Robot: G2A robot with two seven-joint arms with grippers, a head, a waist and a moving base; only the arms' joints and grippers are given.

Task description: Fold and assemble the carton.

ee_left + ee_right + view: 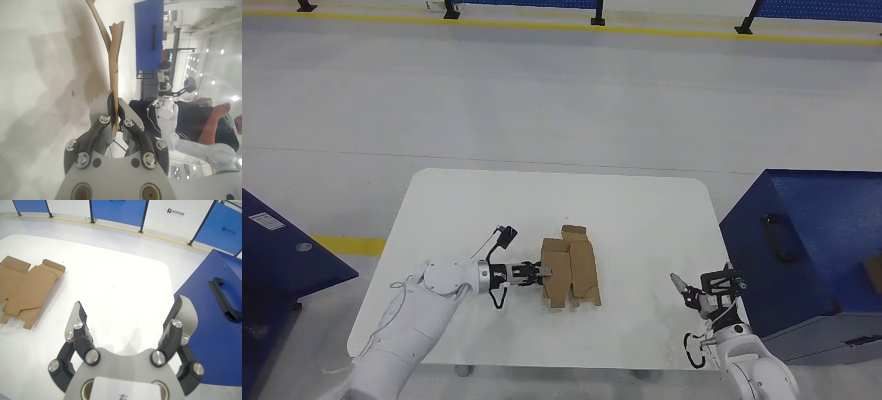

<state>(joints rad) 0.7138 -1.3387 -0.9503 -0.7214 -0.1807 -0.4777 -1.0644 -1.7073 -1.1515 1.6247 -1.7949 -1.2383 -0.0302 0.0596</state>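
A flattened brown carton [571,271] is held up above the middle of the white table [642,210], its flaps spread out. My left gripper [537,273] is at the carton's left edge, shut on it. In the left wrist view the carton's edge [114,75] runs between the two pads, pinched at my left gripper [114,106]. My right gripper [704,290] hovers near the table's right front corner, apart from the carton. In the right wrist view my right gripper [130,311] stands open with nothing between its fingers, and the carton [26,287] is well off to its side.
A blue bin with a black handle [802,260] stands just past the table's right edge, close to my right gripper. Another blue bin [282,260] stands off the table's left side. Blue partition panels [117,209] line the far floor.
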